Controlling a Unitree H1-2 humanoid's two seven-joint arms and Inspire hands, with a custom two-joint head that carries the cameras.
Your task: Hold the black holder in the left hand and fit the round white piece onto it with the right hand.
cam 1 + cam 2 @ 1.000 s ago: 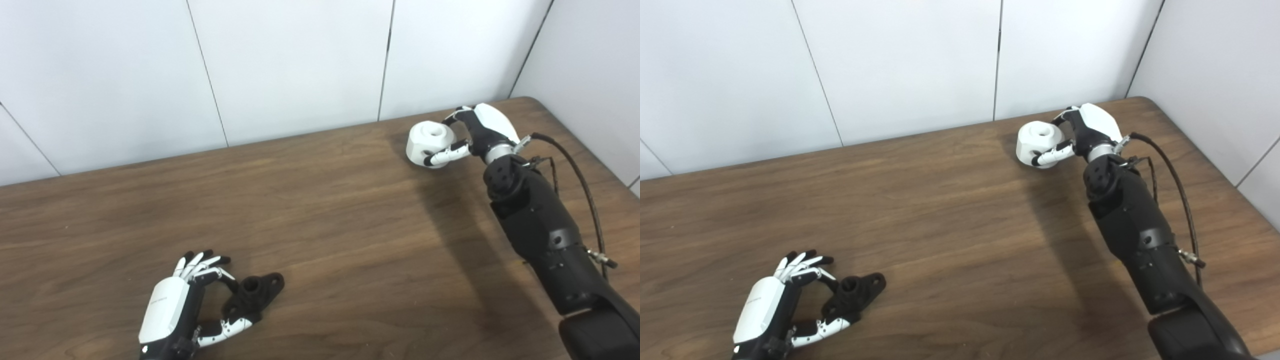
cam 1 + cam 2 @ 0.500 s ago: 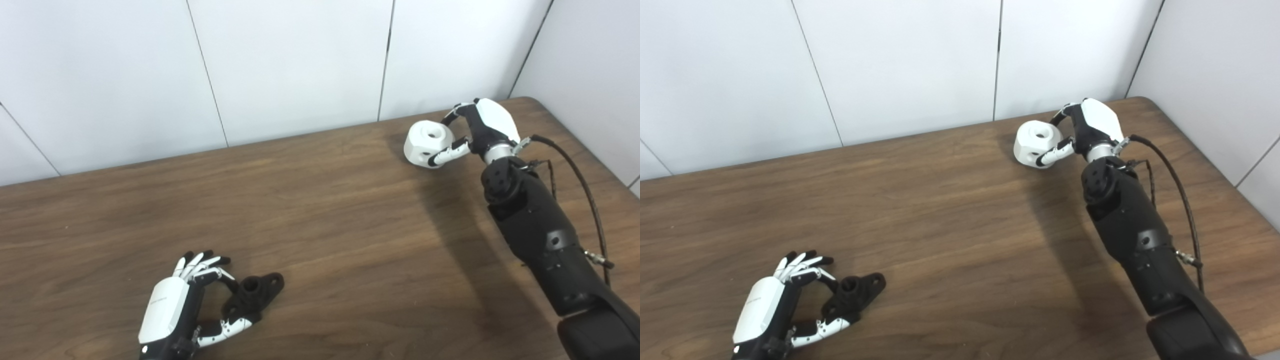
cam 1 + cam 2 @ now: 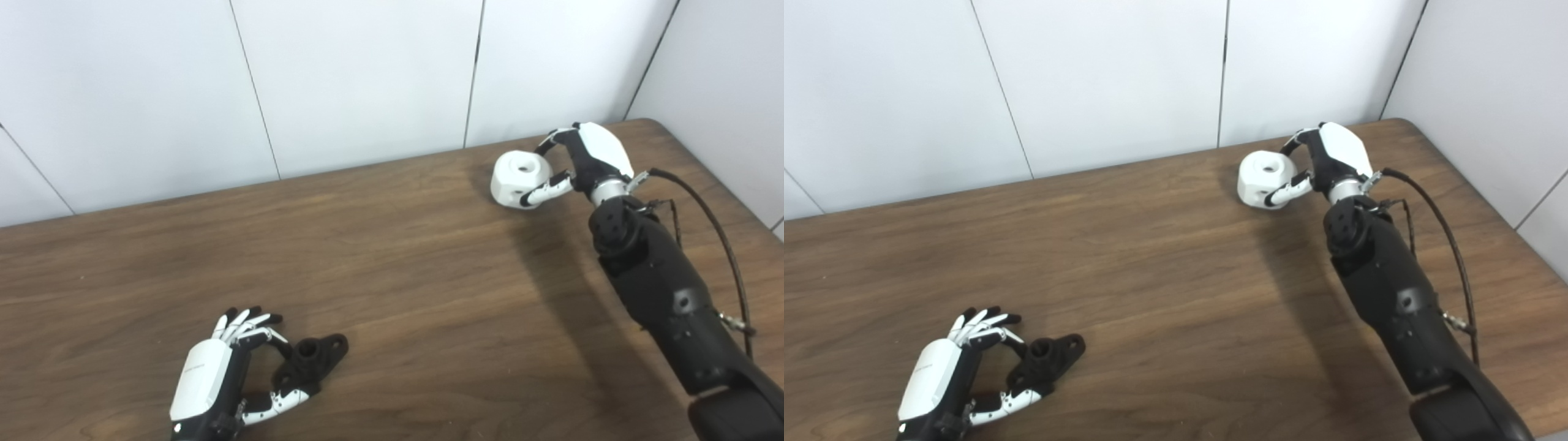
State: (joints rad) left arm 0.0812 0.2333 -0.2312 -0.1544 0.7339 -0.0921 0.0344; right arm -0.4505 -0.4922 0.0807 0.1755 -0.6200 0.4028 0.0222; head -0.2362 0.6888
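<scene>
the left hand (image 3: 211, 383) sits low at the near left of the brown wooden worktop (image 3: 392, 269), its white back turned upward and its fingers (image 3: 245, 321) fanned forward. the thumb (image 3: 278, 401) curls in from the near side, and the black holder (image 3: 309, 358) lies between thumb and fingers, resting on the worktop. the thumb tip touches the holder's near end and one finger reaches its far side, so the hand is loosely closed around the holder, which is not lifted. the holder is a small dark part with a round socket facing up and a flat lobe pointing to the right.

far across the worktop, near the back right corner, the right hand (image 3: 1332, 159) grips the round white piece (image 3: 1265, 180). the thumb (image 3: 1286, 193) presses along the piece's near side while fingers (image 3: 1297, 139) hook over its far side, so this hand is closed on the piece. the piece is a chunky white drum with bevelled edges, a hole in its top face and smaller holes in its side; its top tilts slightly toward the camera. whether it touches the worktop or hangs just above it cannot be told. the black forearm (image 3: 1387, 294) runs back to the lower right edge, with a dark cable (image 3: 1442, 226) looping beside it.

the two task parts are well apart, at opposite corners of the worktop. pale wall panels (image 3: 367, 79) stand behind the worktop's far edge.
</scene>
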